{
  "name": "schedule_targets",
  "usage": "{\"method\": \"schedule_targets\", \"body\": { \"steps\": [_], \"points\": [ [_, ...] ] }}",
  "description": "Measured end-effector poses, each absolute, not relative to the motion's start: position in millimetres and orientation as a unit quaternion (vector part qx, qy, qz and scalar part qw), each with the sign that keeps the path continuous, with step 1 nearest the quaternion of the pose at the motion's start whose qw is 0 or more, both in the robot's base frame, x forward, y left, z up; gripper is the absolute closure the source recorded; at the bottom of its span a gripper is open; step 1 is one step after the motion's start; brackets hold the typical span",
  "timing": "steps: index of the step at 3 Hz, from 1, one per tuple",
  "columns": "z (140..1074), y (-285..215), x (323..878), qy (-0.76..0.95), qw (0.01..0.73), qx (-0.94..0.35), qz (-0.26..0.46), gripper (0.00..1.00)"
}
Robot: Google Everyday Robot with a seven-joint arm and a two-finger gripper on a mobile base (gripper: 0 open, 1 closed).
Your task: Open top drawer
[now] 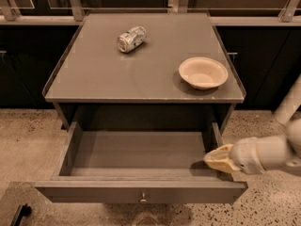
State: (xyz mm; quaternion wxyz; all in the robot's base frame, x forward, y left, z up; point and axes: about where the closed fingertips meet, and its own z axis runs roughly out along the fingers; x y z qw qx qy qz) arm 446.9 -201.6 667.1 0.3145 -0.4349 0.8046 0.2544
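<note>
The top drawer (141, 191) is pulled far out from under the grey cabinet top (117, 74). Its inside shows empty. Its flat grey-brown front faces me, with a small round metal knob (143, 199) at centre. My gripper (217, 159), with pale yellowish tips, is at the drawer's right side wall near the front right corner, just above the drawer's inside. The white arm reaches in from the right edge of the view. The lower drawers are hidden.
A crushed silver can (131, 38) lies on its side at the back of the cabinet top. A cream bowl (203, 72) stands at the right of the top. Speckled floor lies on both sides. Dark cabinets and a metal rail run behind.
</note>
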Motion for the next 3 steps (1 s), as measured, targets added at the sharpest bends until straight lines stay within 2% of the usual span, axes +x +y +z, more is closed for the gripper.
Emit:
{"method": "schedule_targets", "body": {
  "steps": [1,2,3],
  "points": [
    [750.6,-246.5,420.0,0.79,0.423,-0.407,0.177,1.0],
    [769.8,-273.6,403.5,0.791,0.453,-0.383,0.15,0.81],
    [769.7,-273.5,403.5,0.791,0.453,-0.384,0.15,0.57]
  ]
}}
